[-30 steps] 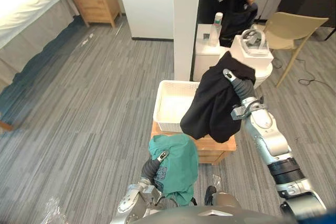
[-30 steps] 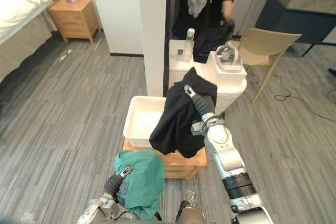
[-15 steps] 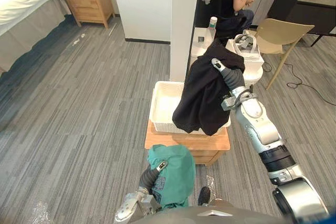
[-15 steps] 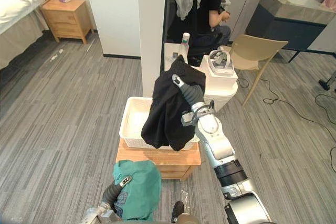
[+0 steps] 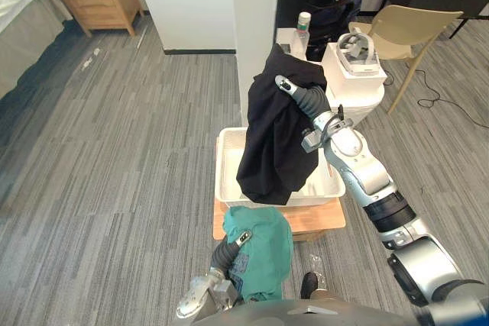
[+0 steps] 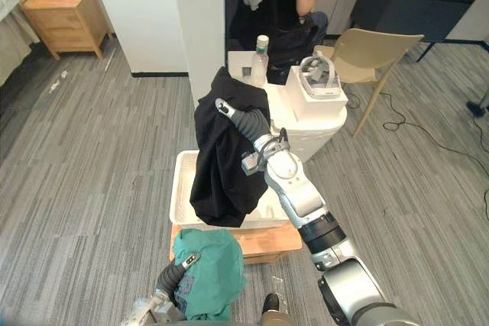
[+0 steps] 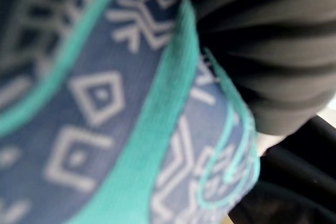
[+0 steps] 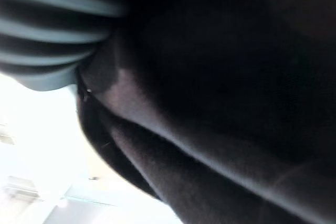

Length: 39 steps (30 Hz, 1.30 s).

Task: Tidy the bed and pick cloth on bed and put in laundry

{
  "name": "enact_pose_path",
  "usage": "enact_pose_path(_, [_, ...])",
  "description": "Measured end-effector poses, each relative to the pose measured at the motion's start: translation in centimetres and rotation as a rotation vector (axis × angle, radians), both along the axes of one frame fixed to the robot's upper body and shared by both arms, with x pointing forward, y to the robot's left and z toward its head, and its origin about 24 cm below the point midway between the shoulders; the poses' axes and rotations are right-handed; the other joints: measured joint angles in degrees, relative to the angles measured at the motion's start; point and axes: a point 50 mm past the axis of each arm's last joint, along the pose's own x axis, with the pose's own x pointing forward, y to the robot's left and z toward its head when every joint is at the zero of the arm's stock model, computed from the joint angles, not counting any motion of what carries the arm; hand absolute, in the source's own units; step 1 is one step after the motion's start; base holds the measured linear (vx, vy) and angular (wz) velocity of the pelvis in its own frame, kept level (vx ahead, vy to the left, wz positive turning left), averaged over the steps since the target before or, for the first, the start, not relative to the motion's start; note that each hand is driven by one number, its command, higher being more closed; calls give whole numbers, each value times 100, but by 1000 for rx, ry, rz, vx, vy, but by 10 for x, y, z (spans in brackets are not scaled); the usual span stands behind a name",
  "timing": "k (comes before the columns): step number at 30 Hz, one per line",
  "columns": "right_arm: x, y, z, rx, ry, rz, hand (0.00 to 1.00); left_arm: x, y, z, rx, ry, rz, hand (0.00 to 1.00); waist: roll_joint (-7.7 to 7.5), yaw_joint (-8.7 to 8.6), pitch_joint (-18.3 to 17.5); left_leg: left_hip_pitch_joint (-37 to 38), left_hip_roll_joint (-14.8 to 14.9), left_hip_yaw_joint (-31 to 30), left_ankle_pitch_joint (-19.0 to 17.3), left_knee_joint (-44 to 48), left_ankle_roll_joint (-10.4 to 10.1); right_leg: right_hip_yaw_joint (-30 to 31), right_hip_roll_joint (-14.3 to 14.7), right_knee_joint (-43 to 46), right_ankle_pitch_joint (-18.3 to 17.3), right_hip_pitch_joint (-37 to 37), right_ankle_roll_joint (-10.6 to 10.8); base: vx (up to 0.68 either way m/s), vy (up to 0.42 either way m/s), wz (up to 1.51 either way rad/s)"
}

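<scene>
The black cloth (image 5: 275,135) has now been swung in from the right edge of the white laundry basket (image 5: 227,167) and hangs over its middle, above the low wooden tabletop (image 5: 325,215). Release is judged to be next. The right hand (image 5: 295,91) is held high, buried in the cloth, so its grip cannot be told. The teal cloth (image 5: 263,253) is draped over the lowered left hand (image 5: 231,246), whose grip is likewise hidden.

Head stereo pair: high, tilted down, forward. Both eyes share white basket (image 5: 227,167), wooden stand (image 6: 267,239), grey floor (image 5: 114,150), slightly offset. Left wrist camera: very close against teal patterned cloth (image 7: 105,129). Right wrist camera: very close against black cloth (image 8: 220,103).
</scene>
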Motion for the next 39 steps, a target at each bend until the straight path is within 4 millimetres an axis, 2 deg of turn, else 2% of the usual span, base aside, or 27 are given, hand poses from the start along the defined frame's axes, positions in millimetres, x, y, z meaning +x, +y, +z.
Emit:
enact_pose_path(3, [0,0,0,-24,-12,-13,100,1,0,1,-3,0,-3,100,14,-6,0,335,-183,7,45,-381,56,-58,-113,50,-115,162,154,96,39,9])
enact_pose_path(7, [1,-2,-5,-61,-3,-30,100,0,-2,-1,-7,32,-21,100,23,-34,-7,457,-229,-32,157,-640,33,-167,-121,158,-226,156,142,18,-13,4])
enact_pose_path(12, [6,-6,-45,-129,132,-99,100,10,0,2,2,22,-37,100,4,-1,11,405,-273,-155,473,-1077,16,-256,-95,271,-289,-64,108,-43,-32,10])
enact_pose_path(14, [13,-15,-62,-156,194,-170,100,27,2,9,11,-29,-41,100,-34,23,240,153,-258,-294,666,-1196,20,-404,-79,441,-319,-353,59,-100,-39,31])
enact_pose_path(16, [18,-21,-68,-165,218,-218,100,41,7,17,23,-79,-31,100,-51,72,520,-54,-244,-374,799,-1276,0,-492,-78,556,-333,-573,38,-136,-28,26])
enact_pose_path(17, [23,-27,-68,-164,219,-253,100,51,12,23,37,-119,-24,100,-25,127,748,-149,-246,-405,938,-1422,-5,-494,-77,621,-331,-750,23,-121,-10,16])
enact_pose_path(18, [25,-30,-67,-162,218,-266,100,55,14,24,41,-130,-18,100,-17,132,815,-199,-247,-412,978,-1446,2,-501,-78,648,-329,-817,19,-104,-1,6])
enact_pose_path(20, [38,-39,-50,-138,174,-316,100,65,23,32,54,-182,32,100,63,146,1169,-313,-257,-408,1184,-1614,58,-500,-77,751,-276,-1058,-4,-85,-3,1])
enact_pose_path(22, [43,-45,-38,-127,129,-341,100,71,27,36,63,-203,59,100,117,142,1278,-438,-265,-408,1224,-1618,73,-500,-79,805,-274,-1205,-6,-27,-1,-1])
enact_pose_path(23, [45,-48,-33,-118,109,-355,0,74,28,39,62,-215,74,100,143,141,1298,-511,-271,-410,1261,-1625,83,-499,-83,816,-265,-1280,-5,0,0,0])
enact_pose_path(25, [49,-52,-29,-112,95,-382,0,77,29,42,64,-239,89,100,161,134,1309,-590,-281,-408,1274,-1625,92,-485,-92,820,-256,-1370,-2,42,9,-3])
enact_pose_path(28, [51,-64,-37,-143,118,-447,0,85,28,49,41,-279,114,100,170,130,1314,-654,-296,-413,1273,-1618,92,-488,-111,820,-258,-1411,-3,51,15,3])
enact_pose_path(30, [52,-75,-51,-203,164,-504,0,91,26,54,38,-307,130,100,243,117,1354,-659,-315,-414,1273,-1613,92,-487,-119,824,-257,-1412,-3,34,14,3])
enact_pose_path(34, [49,-83,-70,-248,226,-542,0,94,31,60,39,-329,180,100,286,90,1377,-614,-309,-414,1274,-1613,91,-487,-117,838,-258,-1383,-3,0,0,0])
enact_pose_path(36, [43,-90,-84,-260,266,-562,0,96,32,70,43,-363,210,100,288,84,1378,-425,-309,-418,1271,-1638,87,-490,-115,837,-276,-1198,-15,3,0,6])
enact_pose_path(39, [38,-92,-92,-264,275,-569,0,100,38,87,71,-439,252,100,290,84,1377,-229,-311,-416,1272,-1742,75,-509,-111,833,-300,-1042,-11,-13,4,4])
